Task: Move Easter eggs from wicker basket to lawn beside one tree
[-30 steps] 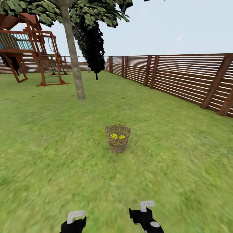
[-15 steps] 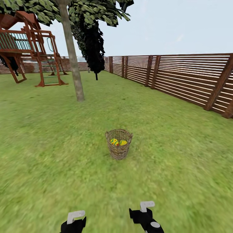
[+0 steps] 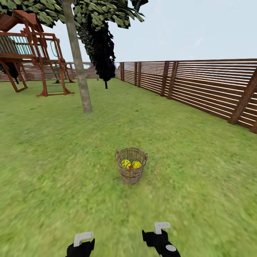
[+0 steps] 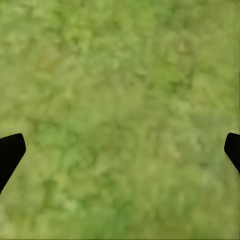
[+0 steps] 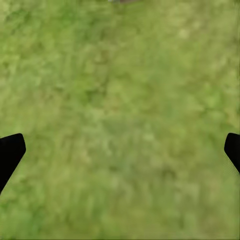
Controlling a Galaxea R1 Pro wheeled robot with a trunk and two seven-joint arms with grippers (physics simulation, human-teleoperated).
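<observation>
The left gripper (image 3: 81, 242) hangs low over the lawn (image 3: 53, 171), and its wrist view shows its two dark fingertips (image 4: 11, 152) far apart with only grass between them, so it is wide open and holds nothing. Further left and far off stands a wooden play tower (image 3: 32, 53), then the tree (image 3: 78, 67) with its straight grey-brown trunk, well apart from everything the robot needs first. Near the middle of the lawn sits the wicker basket (image 3: 131, 166), upright, with the eggs (image 3: 130, 164) inside it; two painted yellow eggs are plain to see (a third may lie under them, but I cannot tell). To the right of the left gripper, the right gripper (image 3: 161, 233) also hovers above bare grass (image 5: 120, 130), its jaws spread just as wide and empty. A slatted fence (image 3: 200, 85) runs along the right edge of the garden.

The main risk, as I judge it, is the basket itself: it is light, narrow at the foot and deep, so a gripper coming in at a slant could catch the rim and tip it, spilling eggs that would roll across the grass. A smooth round egg could also slip out of a two-fingered pinch on the long carry to the tree.
</observation>
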